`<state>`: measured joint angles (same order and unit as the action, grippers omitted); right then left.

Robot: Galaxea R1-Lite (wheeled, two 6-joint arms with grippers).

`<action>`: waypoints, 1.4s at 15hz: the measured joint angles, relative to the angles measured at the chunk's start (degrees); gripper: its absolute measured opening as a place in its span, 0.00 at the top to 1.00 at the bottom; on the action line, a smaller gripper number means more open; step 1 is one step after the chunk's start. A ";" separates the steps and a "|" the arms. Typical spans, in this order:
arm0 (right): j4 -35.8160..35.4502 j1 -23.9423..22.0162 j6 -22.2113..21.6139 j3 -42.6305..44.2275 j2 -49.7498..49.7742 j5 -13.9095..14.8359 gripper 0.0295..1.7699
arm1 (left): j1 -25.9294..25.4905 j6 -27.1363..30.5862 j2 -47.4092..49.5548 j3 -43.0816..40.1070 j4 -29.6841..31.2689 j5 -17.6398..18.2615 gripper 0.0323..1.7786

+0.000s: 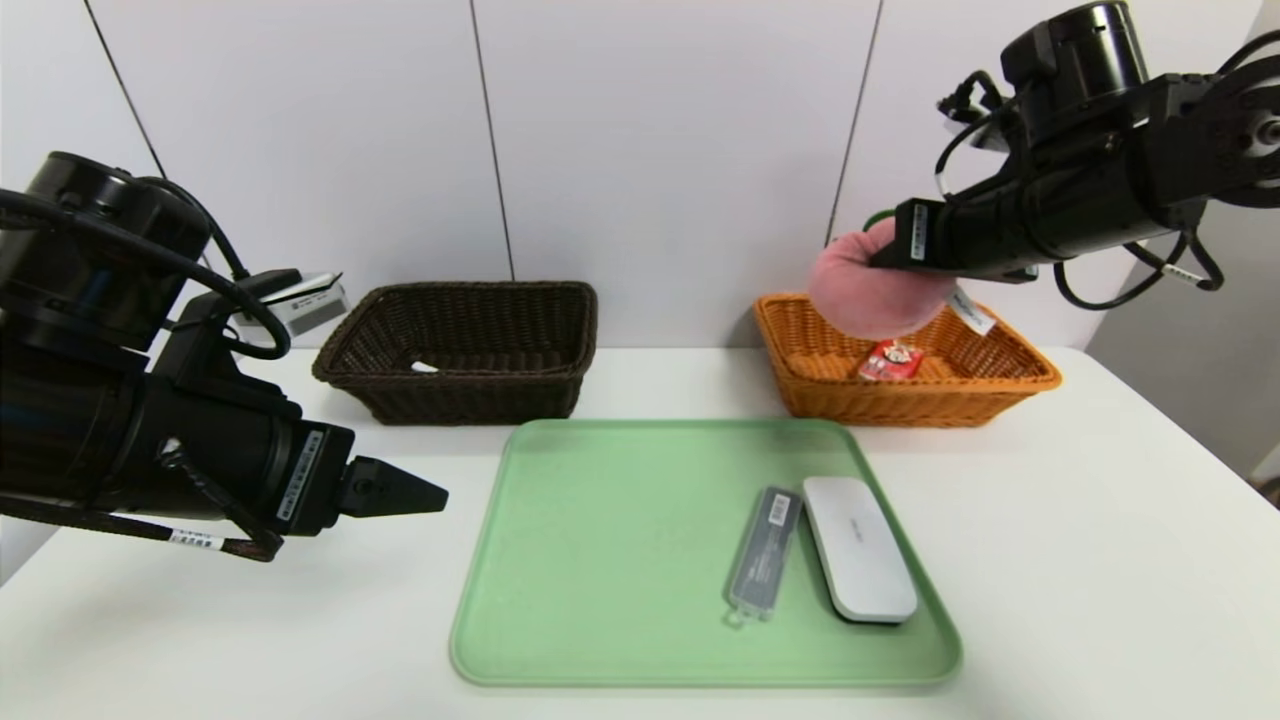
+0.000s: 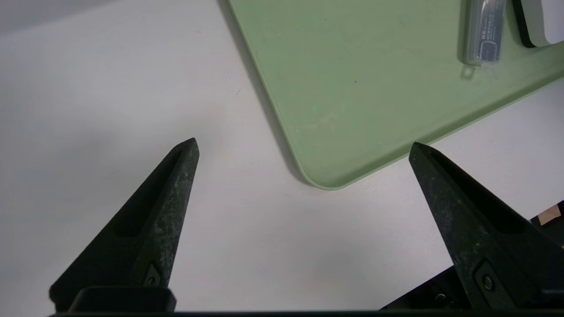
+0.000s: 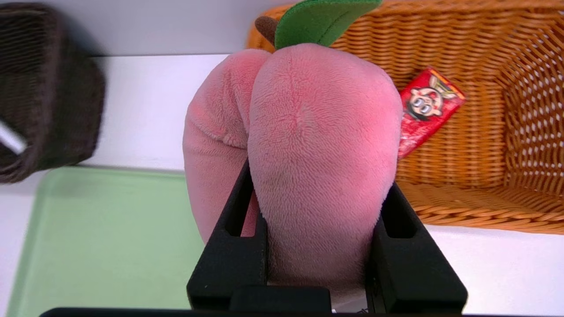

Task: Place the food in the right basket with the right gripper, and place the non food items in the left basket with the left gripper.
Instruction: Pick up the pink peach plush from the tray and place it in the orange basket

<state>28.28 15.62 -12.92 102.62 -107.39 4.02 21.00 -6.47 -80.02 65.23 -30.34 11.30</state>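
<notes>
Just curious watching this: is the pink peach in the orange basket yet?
Not yet. The right gripper holds the peach above the orange basket.

Right arm reaching in from right, raised high, wrist pointing leftward. Right gripper [image 3: 319, 211] clamping soft pink object, fingers [image 3: 240, 211] pressing into its sides, its bulk bulging beyond fingertips. Left arm hanging low at left, left gripper [image 2: 304, 147] spreading wide, nothing sitting between its fingers [image 2: 172, 185].
</notes>
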 joint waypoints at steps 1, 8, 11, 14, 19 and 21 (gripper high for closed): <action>-0.34 -1.34 0.00 0.00 -1.24 -0.04 0.69 | -0.01 0.00 -0.02 -0.02 0.05 0.00 0.05; -2.77 -7.52 -0.39 4.51 -11.43 -0.09 0.69 | 0.00 -0.02 -0.05 0.06 0.06 0.13 0.05; -2.74 -8.27 -0.33 6.86 -14.53 -0.09 0.69 | -0.01 -0.16 -0.07 0.01 0.06 0.00 0.05; -2.82 -8.46 -0.55 7.68 -15.91 -0.09 0.49 | 0.00 -0.16 -0.07 -0.02 0.05 -0.01 0.05; -2.46 -8.46 -0.41 8.62 -15.96 -0.09 0.27 | 0.00 -0.20 0.12 -0.27 0.00 0.07 0.05; -2.22 -8.48 -0.35 8.70 -15.69 -0.12 0.22 | 0.00 -0.22 0.41 -0.35 0.02 0.10 0.05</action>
<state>26.06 7.13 -13.28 111.32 -123.08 3.90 21.00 -6.69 -79.60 64.88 -30.32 11.40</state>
